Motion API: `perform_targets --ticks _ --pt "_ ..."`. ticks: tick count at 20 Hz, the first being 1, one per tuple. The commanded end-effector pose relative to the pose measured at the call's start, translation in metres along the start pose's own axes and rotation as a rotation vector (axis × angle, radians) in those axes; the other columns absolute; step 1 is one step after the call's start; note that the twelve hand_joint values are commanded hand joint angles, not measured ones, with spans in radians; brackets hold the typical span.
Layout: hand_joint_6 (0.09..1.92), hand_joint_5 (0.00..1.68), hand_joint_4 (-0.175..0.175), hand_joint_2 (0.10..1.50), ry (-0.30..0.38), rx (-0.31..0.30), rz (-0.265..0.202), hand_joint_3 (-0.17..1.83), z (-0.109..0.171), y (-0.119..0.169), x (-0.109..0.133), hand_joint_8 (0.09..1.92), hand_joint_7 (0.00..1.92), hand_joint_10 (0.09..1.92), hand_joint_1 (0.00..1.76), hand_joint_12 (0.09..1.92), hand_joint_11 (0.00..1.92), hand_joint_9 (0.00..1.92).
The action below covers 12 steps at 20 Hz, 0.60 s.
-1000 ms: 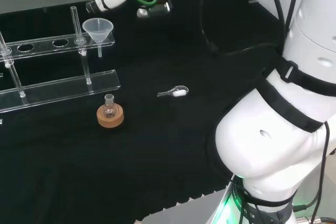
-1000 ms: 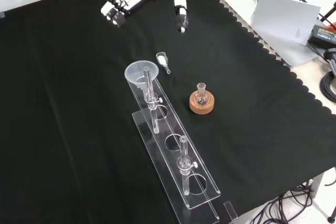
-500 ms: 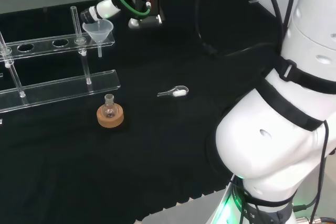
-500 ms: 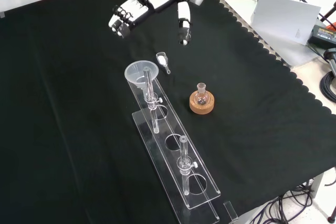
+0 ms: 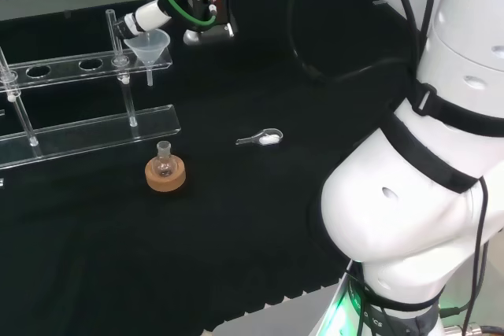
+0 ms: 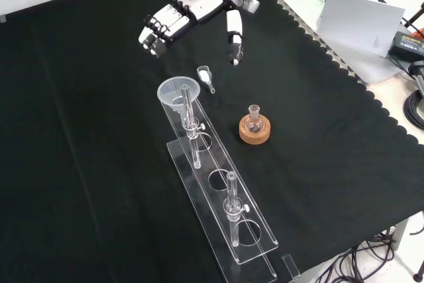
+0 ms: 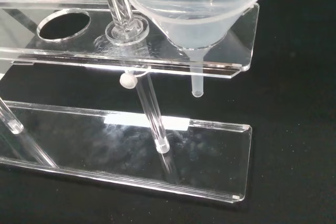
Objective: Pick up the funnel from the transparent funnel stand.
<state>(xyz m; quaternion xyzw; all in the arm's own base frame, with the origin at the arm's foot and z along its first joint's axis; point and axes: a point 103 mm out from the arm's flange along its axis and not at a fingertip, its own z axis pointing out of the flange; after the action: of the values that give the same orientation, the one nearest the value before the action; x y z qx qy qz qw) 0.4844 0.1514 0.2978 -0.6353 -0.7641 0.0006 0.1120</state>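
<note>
The step in hand is the approach: nothing is grasped yet. The funnel (image 6: 179, 93) sits upright in the end hole of the clear funnel stand (image 6: 225, 210), its spout hanging through the upper shelf and ending above the base plate, as the wrist view confirms (image 7: 202, 11). In the front view, the robot hand (image 6: 192, 14) hovers above the surface, beyond that end of the stand and apart from the funnel. Its fingers are spread and relaxed, with the thumb held away from them, and it carries nothing.

Note the bystanders. A small scoop (image 6: 206, 77) lies on the surface just beside the funnel end of the stand. A small flask on a cork ring (image 6: 255, 128) stands near the stand's side. An upright rod of the stand rises close beside the funnel bowl.

For the next move, bring the robot hand down over the funnel bowl and close fingers and thumb round its rim. Then lift straight up until the spout clears the hole. Expect the light stand to shift if the spout drags.
</note>
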Motion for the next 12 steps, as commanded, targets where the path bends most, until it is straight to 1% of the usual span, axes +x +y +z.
perform_targets --ticks 1,6,8,12 --pt "0.09 0.0 0.011 0.69 -0.032 0.057 0.043 0.02 0.024 0.03 -0.012 0.09 0.04 0.09 0.41 0.34 0.0 0.0" --pt "0.09 0.0 0.01 0.69 -0.034 0.07 0.049 0.02 0.028 0.042 -0.021 0.09 0.05 0.09 0.42 0.37 0.0 0.0" --pt "0.09 0.0 0.01 0.7 -0.023 0.079 0.052 0.02 0.029 0.044 -0.023 0.09 0.05 0.09 0.42 0.37 0.0 0.0" --pt "0.09 0.0 0.009 0.7 -0.016 0.093 0.055 0.02 0.034 0.046 -0.022 0.09 0.05 0.09 0.42 0.38 0.0 0.0"
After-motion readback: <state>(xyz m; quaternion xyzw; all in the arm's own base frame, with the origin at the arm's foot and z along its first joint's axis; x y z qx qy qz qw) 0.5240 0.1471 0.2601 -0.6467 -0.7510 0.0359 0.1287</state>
